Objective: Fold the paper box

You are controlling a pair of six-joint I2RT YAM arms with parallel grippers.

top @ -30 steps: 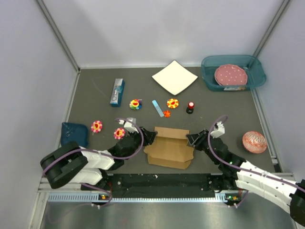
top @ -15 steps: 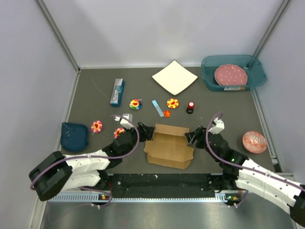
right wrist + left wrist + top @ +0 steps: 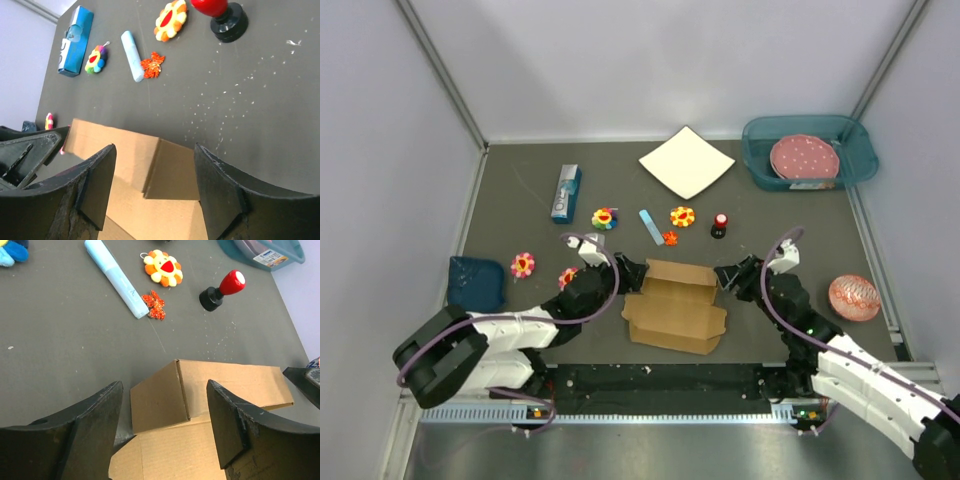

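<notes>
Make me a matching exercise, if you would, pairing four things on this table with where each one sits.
Things:
1. paper box
2. teal bin
3. blue carton
4. pink patterned bowl

Places:
A. far right corner
B. near centre
C. far left area
D. near the right edge, about level with the box

Pairs: 1-B, 2-A, 3-C, 4-D

Bare table (image 3: 698,248) runs behind the paper box (image 3: 675,310); beyond it the red stamp (image 3: 720,226), orange star (image 3: 670,238) and blue tube (image 3: 651,226) block passage.
</notes>
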